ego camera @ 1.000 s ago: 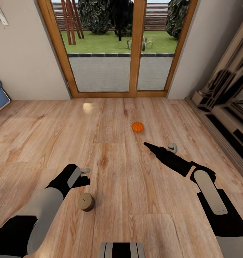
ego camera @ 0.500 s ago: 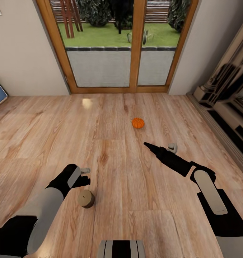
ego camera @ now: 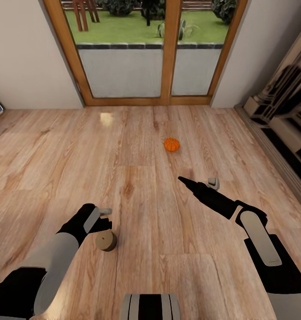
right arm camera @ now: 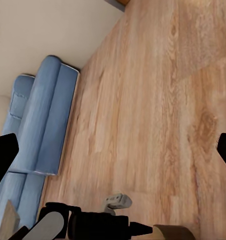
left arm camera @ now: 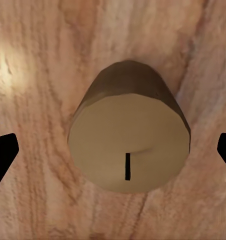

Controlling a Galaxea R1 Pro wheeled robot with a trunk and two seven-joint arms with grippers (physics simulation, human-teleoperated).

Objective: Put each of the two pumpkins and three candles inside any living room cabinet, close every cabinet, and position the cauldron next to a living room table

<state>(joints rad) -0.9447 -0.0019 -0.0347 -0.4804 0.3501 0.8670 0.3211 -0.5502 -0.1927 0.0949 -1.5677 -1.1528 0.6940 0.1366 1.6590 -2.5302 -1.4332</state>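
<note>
A candle [ego camera: 106, 241] is seen upright on the wood floor [ego camera: 137, 191], right under the left gripper [left arm camera: 113, 155]

The candle stands between wide-open fingers and is not touched. A pumpkin [ego camera: 171, 144] is seen farther ahead on the floor, near the glass doors [ego camera: 146, 53]. The right gripper [ego camera: 182, 180] is held above the floor with nothing in it, its fingers wide apart. A blue sofa [right arm camera: 40, 135] is set by the wall

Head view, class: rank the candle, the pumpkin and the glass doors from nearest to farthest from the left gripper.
1. Candle: standing on the floor just beside the left gripper.
2. Pumpkin: mid-floor, ahead and to the right.
3. Glass doors: at the far wall.
</note>
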